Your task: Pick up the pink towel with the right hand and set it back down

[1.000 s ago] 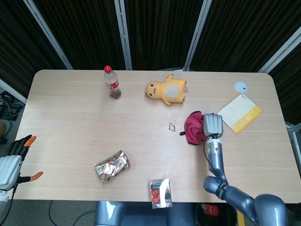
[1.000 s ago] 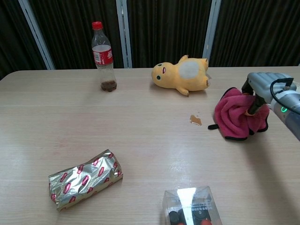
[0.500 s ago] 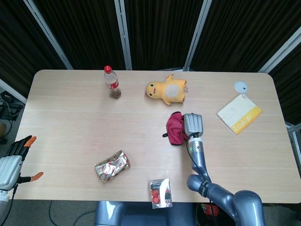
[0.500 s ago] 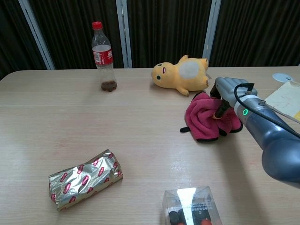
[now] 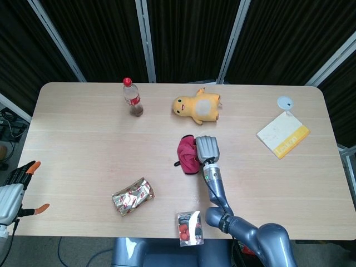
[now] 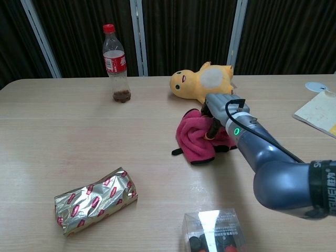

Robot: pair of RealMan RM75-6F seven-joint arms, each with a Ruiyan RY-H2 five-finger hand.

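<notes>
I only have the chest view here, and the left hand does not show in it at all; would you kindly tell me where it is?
Observer: The left hand is at the left edge of the wooden table, near the front corner, fingers apart, holding nothing.
Operator: Thank you. The white-and-yellow booklet is cut off at my right edge; is it near the right hand?
Observer: No. The white-and-yellow booklet lies whole on the table by its right edge, well apart from the right hand, which grips the pink towel mid-table.
Operator: Is anything beyond the booklet?
Observer: A small white round disc lies just behind it, towards the far corner.
</notes>
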